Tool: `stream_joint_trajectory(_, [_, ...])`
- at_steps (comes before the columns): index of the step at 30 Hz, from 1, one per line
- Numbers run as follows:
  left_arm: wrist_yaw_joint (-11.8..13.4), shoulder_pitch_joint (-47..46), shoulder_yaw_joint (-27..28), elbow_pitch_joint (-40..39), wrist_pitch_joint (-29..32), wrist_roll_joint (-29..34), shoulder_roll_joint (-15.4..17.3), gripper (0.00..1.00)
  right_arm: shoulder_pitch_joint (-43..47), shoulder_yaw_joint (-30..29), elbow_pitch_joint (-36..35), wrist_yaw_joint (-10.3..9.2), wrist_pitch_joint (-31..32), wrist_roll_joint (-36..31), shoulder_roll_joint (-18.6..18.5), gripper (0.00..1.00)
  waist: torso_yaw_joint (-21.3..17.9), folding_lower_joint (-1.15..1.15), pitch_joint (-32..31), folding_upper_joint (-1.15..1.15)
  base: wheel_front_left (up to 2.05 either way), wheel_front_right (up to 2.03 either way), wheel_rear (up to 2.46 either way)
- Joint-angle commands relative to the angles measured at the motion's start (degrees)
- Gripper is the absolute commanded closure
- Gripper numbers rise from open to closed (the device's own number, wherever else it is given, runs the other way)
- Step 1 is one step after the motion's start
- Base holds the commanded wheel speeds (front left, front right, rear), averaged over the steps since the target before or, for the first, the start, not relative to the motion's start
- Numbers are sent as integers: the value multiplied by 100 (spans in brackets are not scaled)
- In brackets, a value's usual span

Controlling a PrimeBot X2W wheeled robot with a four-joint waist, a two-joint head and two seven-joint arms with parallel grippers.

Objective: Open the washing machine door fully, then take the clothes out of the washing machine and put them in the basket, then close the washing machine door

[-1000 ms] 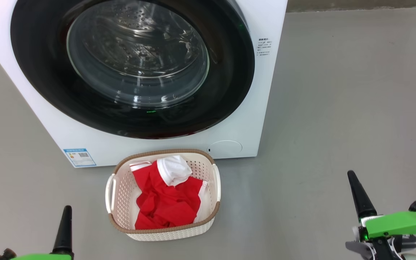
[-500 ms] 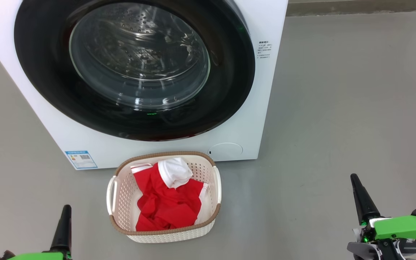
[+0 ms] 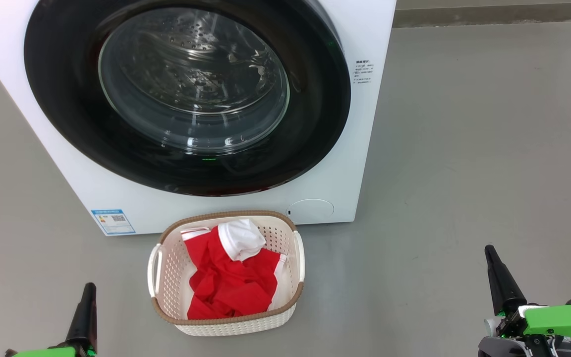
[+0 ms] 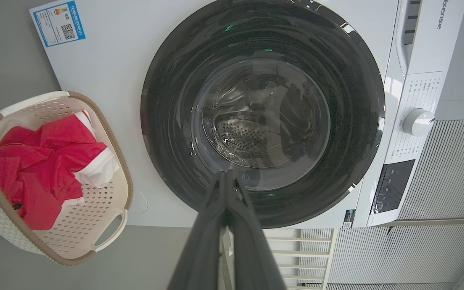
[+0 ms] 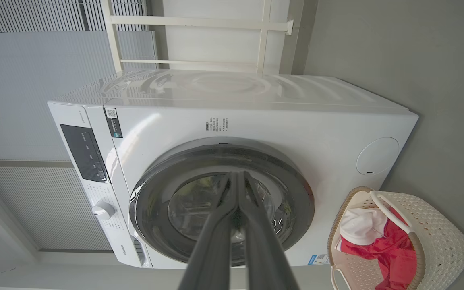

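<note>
The white washing machine (image 3: 345,148) stands ahead, its round black door (image 3: 67,124) shut flat against the front, and the steel drum shows through the glass window (image 3: 194,84). On the floor in front sits the cream basket (image 3: 166,277) with the red and white clothes (image 3: 231,282) inside. My left gripper (image 3: 87,295) is shut and empty at the lower left, well short of the basket. My right gripper (image 3: 491,255) is shut and empty at the lower right, far from the machine. In the wrist views both grippers (image 4: 226,173) (image 5: 238,175) point at the door with fingers pressed together.
Grey floor (image 3: 464,173) spreads to the right of the machine. A blue label (image 3: 113,221) and a round white cap (image 3: 310,210) mark the machine's lower front. A control panel with a white dial (image 4: 417,122) sits at the top, and a pale slatted wall (image 4: 449,181) stands behind.
The whole head picture has slid slightly down, so the camera moved. Both grippers have stayed at about the same height. Basket, clothes and door stay as they were.
</note>
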Motion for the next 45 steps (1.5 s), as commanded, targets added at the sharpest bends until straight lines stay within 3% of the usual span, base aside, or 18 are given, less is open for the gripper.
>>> stream_joint_trajectory(1, [-60, -280, 201, -97, 35, -28, 69, 100, -54, 92, -176, -5, 32, 38, 0, 100, 0, 0, 0, 0, 0, 0, 0])
stream_joint_trajectory(45, [-60, -284, 250, -96, 74, 13, 35, 100, -58, 49, -174, -5, 67, 2, 30, 100, 0, 0, 0, 0, 0, 0, 0])
